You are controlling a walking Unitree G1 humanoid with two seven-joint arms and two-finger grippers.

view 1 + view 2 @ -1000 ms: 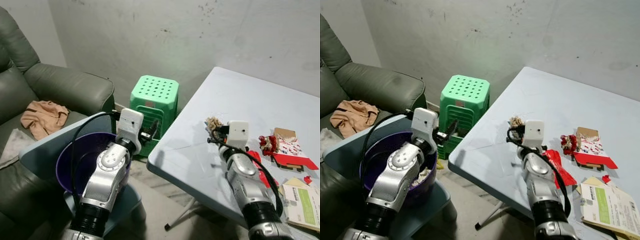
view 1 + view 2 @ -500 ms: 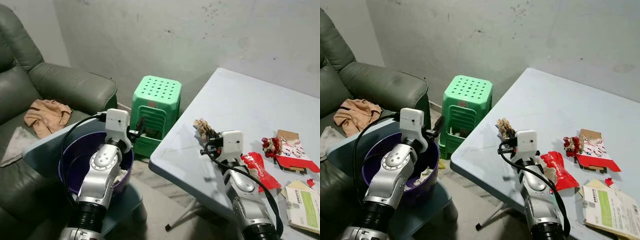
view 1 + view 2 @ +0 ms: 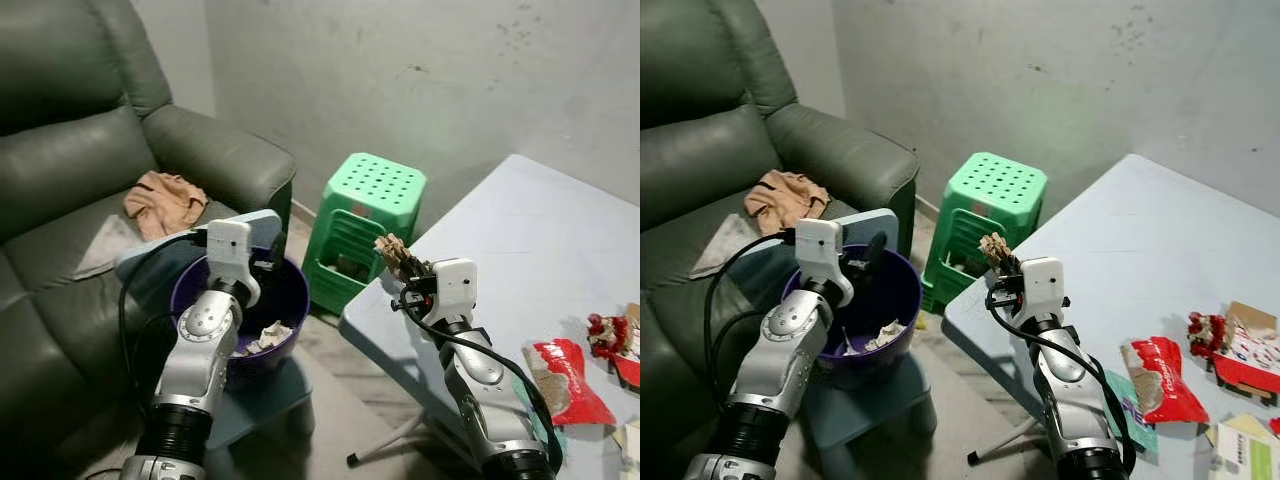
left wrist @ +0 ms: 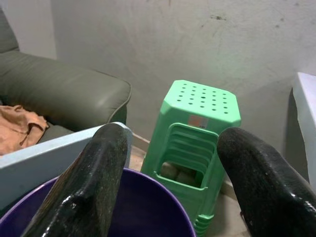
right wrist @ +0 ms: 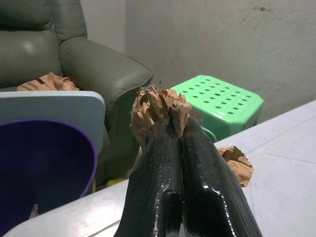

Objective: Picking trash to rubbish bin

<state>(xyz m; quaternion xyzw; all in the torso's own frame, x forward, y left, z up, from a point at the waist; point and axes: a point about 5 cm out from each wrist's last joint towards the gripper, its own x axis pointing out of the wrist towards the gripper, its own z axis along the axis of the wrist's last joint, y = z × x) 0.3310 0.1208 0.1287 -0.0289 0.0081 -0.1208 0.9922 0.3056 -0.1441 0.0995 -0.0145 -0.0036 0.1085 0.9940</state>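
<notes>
— From the head, what have I got?

— Your right tool (image 3: 398, 262) is clamped on a crumpled brown paper wad (image 3: 392, 252), raised over the near corner of the desk (image 3: 520, 240). It stands between the desk edge and the purple bin (image 3: 290, 290), which sits on a small blue stool by the green plastic stool (image 3: 368, 225). Your left tool (image 3: 272, 255) hovers over the bin's rim. A red snack wrapper (image 3: 565, 368) lies further along the desk.

— Left wrist?

— That tool's fingers (image 4: 94, 177) are spread wide and hold nothing; the bin's rim (image 4: 148, 185) lies below them.

— Right wrist?

— The fingers (image 5: 158, 163) are pressed together, with the wad (image 5: 157, 106) bunched at their very tips. Another bit of the wad sticks out beside the fingers.

— How will it handle?

— I judge it light, soft and springy. It won't break, but a tip pinch on loose folds may slip, so you'd do well to keep the squeeze on the dense middle.
</notes>
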